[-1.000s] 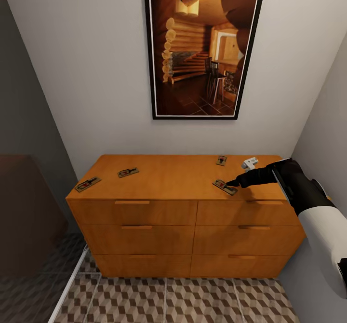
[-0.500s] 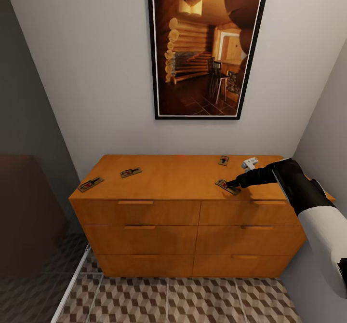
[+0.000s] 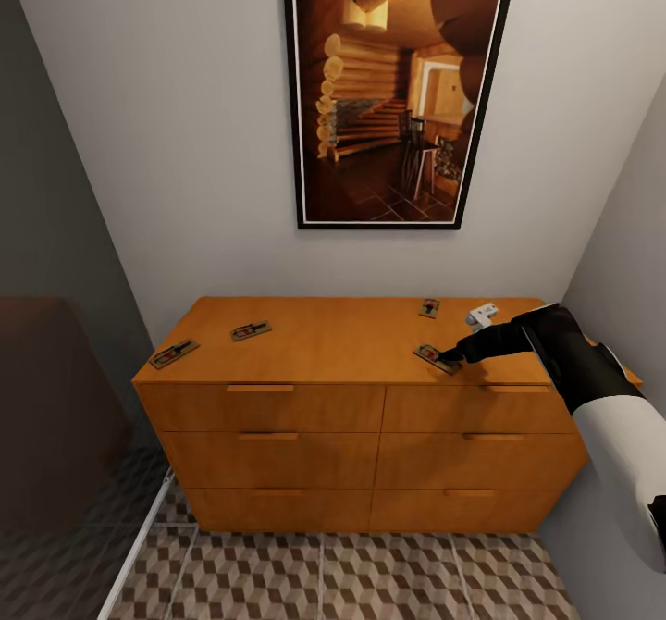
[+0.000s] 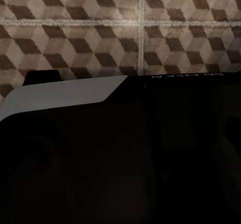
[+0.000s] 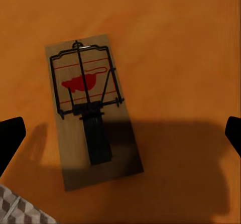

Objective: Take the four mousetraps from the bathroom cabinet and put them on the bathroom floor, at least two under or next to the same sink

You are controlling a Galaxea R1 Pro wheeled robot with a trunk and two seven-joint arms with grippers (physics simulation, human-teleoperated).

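Note:
Several mousetraps lie on top of the orange-brown cabinet (image 3: 314, 416): one at its left front corner (image 3: 173, 353), one behind that (image 3: 250, 330), one at the back right (image 3: 428, 307) and one at the right front (image 3: 435, 358). My right gripper (image 3: 450, 354) reaches in from the right, its tips low at that last trap. In the right wrist view the trap (image 5: 85, 83) lies flat between the spread black fingertips (image 5: 10, 136), and the gripper (image 5: 122, 133) is open. Cube-patterned bathroom floor (image 3: 370, 574) lies in front of the cabinet and beneath the left arm (image 4: 100, 28). The sink is out of view.
A tall framed picture (image 3: 398, 93) hangs on the wall above the cabinet. A side wall (image 3: 629, 231) stands close behind my right arm. A dark glass panel (image 3: 55, 370) with a white floor rail (image 3: 139, 546) bounds the left side.
The camera shifted a little a second ago. My right gripper has sunk slightly toward the right front mousetrap. The traps have not moved.

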